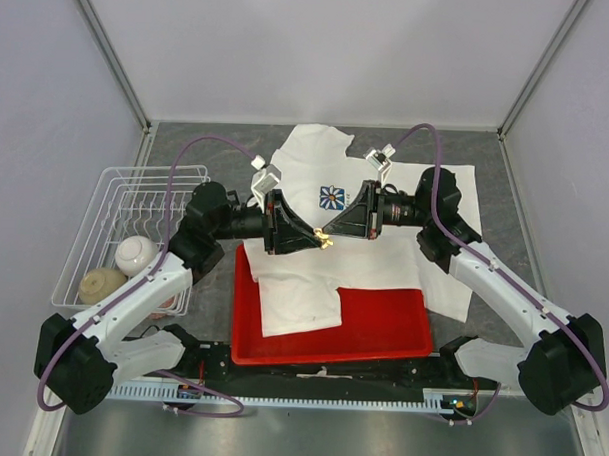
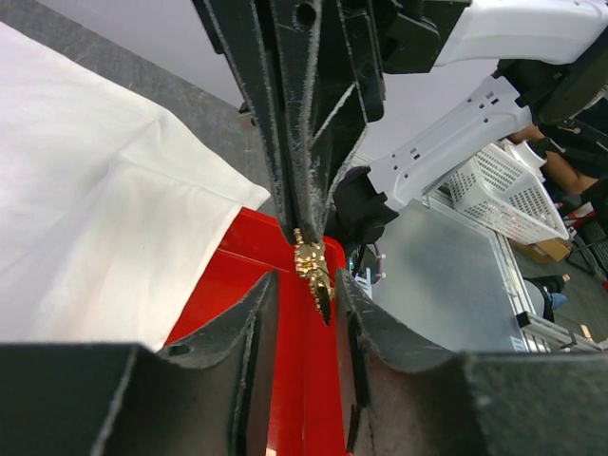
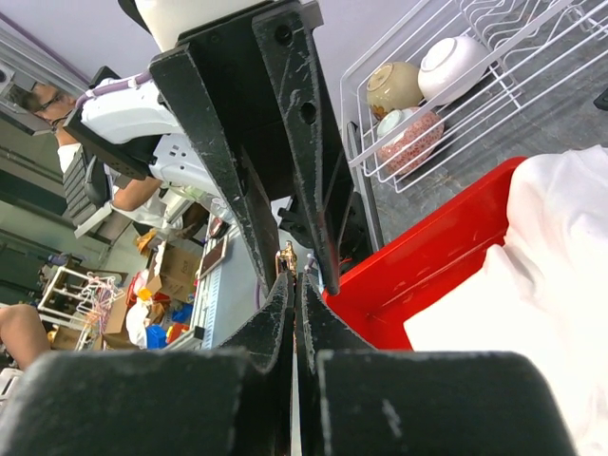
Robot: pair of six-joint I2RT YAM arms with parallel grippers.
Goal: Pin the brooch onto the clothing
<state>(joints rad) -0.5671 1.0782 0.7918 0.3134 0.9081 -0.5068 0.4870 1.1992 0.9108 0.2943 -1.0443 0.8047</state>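
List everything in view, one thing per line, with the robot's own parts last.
brooch: one, gold, in the air above the red tray, between the two grippers' tips
T-shirt: one, white, spread on the table with its near part over the tray
daisy print: one, blue square with a white flower, on the T-shirt's chest
red tray: one, red, at the near middle of the table
wire basket: one, white, at the table's left
bowls: three, white, beige and pink-speckled, in the basket
table: one, grey
left gripper: one, black, fingers apart on either side of the brooch
right gripper: one, black, shut on the brooch
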